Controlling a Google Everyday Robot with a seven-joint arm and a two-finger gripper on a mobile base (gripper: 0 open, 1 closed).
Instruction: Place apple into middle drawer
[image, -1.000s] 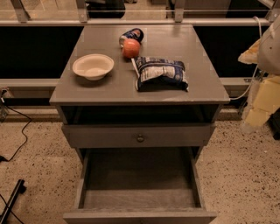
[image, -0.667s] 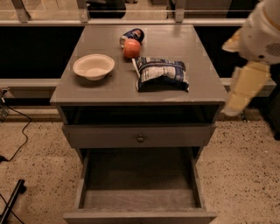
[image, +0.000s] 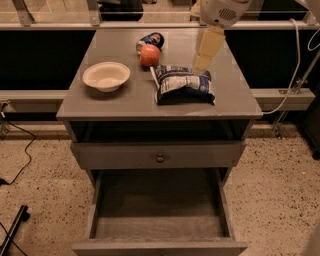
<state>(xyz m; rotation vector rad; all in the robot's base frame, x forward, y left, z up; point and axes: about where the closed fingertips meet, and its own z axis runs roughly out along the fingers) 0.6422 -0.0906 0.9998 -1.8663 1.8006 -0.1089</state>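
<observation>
The pincer (image: 202, 62) hangs over the bench's (image: 235, 97) back right, above the far corner of the bag (image: 182, 85) and inside the right edge. It is wide open, and the arm is cut off at the top. The apple (image: 150, 55) sits back of centre, against the can (image: 151, 40) behind it and just beside the bag. It is round and shows no long axis. A bowl (image: 106, 76) stands to the left. Below the knobbed drawer (image: 160, 158), the middle drawer (image: 160, 212) stands open, its front partly cropped.

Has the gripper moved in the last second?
Yes: the gripper swung left, from right of the cabinet to above its top, near the chip bag.
</observation>
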